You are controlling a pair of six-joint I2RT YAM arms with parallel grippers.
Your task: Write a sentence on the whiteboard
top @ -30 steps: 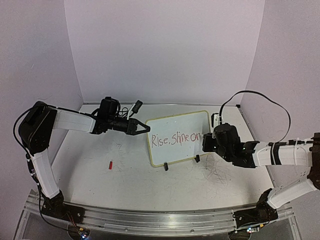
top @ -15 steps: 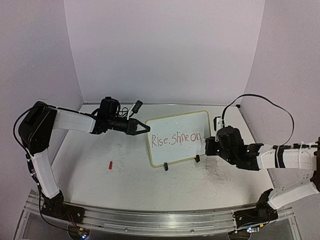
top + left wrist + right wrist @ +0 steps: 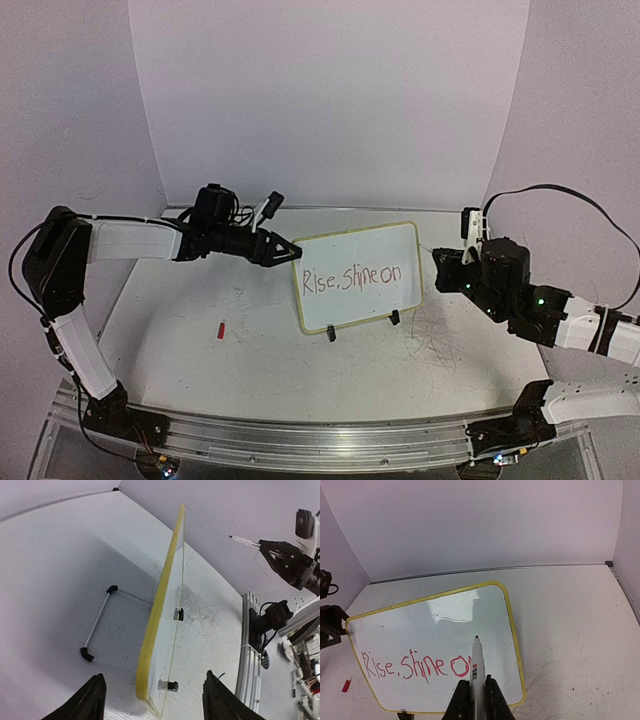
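The whiteboard (image 3: 420, 635) has a glossy, smooth white face showing glare, inside a matt pale yellow rim. The tabletop (image 3: 250, 350) is matt white, scuffed with scribbles. The marker (image 3: 477, 667) looks like smooth plastic; the near-edge rail (image 3: 300, 436), ribbed bare metal.

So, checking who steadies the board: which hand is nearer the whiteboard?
Left. The left hand sits open around the left edge of the whiteboard; the right hand, gripping a marker, hangs clear of its right edge.

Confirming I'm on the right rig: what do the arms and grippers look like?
The left arm and right arm have white links and black joints. The left gripper and right gripper are black and two-fingered. A thin black cable loops above the right arm.
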